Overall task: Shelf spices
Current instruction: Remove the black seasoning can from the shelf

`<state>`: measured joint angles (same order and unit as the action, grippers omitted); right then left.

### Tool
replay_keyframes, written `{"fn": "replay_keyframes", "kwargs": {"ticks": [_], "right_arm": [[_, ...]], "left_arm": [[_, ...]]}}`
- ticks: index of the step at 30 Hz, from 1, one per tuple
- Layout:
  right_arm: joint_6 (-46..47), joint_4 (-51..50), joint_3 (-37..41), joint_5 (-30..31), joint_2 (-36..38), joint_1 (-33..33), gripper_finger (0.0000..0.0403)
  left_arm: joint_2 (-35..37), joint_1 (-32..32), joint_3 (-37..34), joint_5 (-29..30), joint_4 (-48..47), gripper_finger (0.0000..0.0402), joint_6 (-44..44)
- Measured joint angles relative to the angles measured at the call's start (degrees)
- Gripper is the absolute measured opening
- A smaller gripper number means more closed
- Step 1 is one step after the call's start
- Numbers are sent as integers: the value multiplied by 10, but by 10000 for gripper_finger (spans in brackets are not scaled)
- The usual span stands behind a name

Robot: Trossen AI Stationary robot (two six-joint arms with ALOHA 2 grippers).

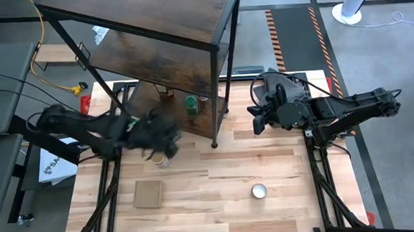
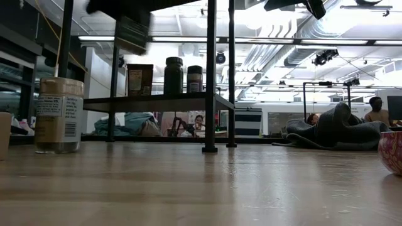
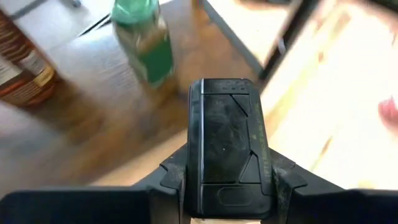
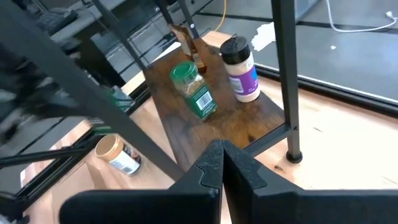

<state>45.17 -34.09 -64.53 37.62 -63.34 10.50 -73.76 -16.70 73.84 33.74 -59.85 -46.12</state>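
- In the low view, the pale wooden worktop [image 2: 207, 188] fills the foreground, and a tan-lidded jar [image 2: 58, 115] with a white label stands upright on it at the left of the frame.
- From above, this same jar [image 1: 162, 160] sits left of centre on the worktop, right at the tip of the left pincer [image 1: 167, 141]; the blur there makes it impossible to tell whether the fingers touch it.
- The left wrist view shows that pincer's dark fingers slightly apart.
- The shelf [image 1: 166, 39], dark brown boards in a thin black frame, stands at the upper centre of the high view.
- On its lowest board stand a green-lidded jar [image 4: 194, 90] and, just beside it, a dark-capped jar with a purple-white label [image 4: 241, 68].
- A brown-orange pouch [image 2: 139, 80] stands on the same board, left of the two jars in the low view.
- The right pincer [image 1: 259, 118] hovers right of the shelf, its fingers closed together and empty.
- A cardboard box [image 1: 148, 194] lies at the lower left of the high view.
- A round red-patterned cup stands lower right of centre.
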Motion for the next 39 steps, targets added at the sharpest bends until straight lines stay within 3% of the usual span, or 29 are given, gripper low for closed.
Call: {"fn": "replay_keyframes", "kwargs": {"ticks": [7,10,13,17,20,24,33,36,39], "right_arm": [[14,-1,0,29,0,0,0],[30,-2,0,29,0,0,0],[40,-3,0,29,0,0,0],[43,-4,0,28,0,-4,0],[50,-5,0,19,0,-8,0],[49,-5,0,13,-5,-13,0],[43,-5,0,12,-7,-23,0],[43,-5,0,11,-7,-24,0],[39,-5,0,9,-7,-29,0]], "left_arm": [[-18,-143,0,120,-119,113,-172],[-38,-174,0,125,-185,112,-256],[-38,-202,-1,121,-313,112,-409],[0,-243,-50,98,-262,112,-449],[8,-262,-95,48,-276,112,-545],[13,-292,-115,62,-270,113,-637],[-11,-275,-153,-47,-300,113,-739],[-26,-269,-175,-43,-283,113,-755],[-37,-249,-186,4,-238,113,-754]]}}
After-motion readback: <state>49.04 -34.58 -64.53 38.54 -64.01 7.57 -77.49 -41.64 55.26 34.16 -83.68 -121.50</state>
